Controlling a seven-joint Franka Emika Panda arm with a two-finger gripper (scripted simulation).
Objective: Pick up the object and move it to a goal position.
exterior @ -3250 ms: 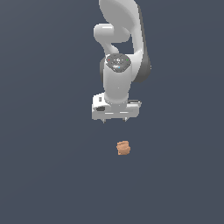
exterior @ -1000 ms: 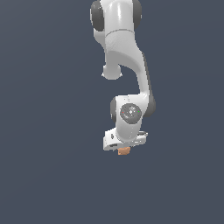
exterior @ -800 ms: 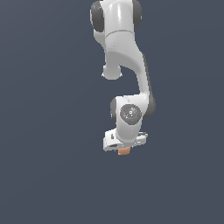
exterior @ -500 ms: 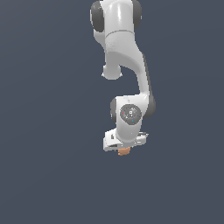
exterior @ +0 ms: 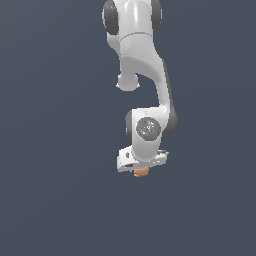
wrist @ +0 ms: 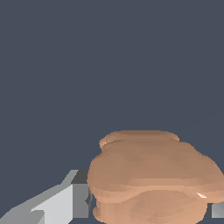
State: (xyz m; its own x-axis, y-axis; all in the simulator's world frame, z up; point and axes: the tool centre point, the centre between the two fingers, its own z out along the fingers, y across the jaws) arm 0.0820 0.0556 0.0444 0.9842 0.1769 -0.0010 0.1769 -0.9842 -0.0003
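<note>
Sitting between the end effector (exterior: 141, 171) fingers, the object (exterior: 142, 172) touches both.

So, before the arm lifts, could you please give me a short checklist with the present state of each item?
1. Object sits between the fingers: ok, a finger shows on each side in the wrist view.
2. Tool is down at the object: ok, only the orange underside peeks out below it.
3. Fingers pressing firmly on the object: cannot tell, contact edges are hidden.
4. Nothing else near the object: ok, nothing else shows in either view.
5. Goal position is visible: not ok, no marker shows.
</note>
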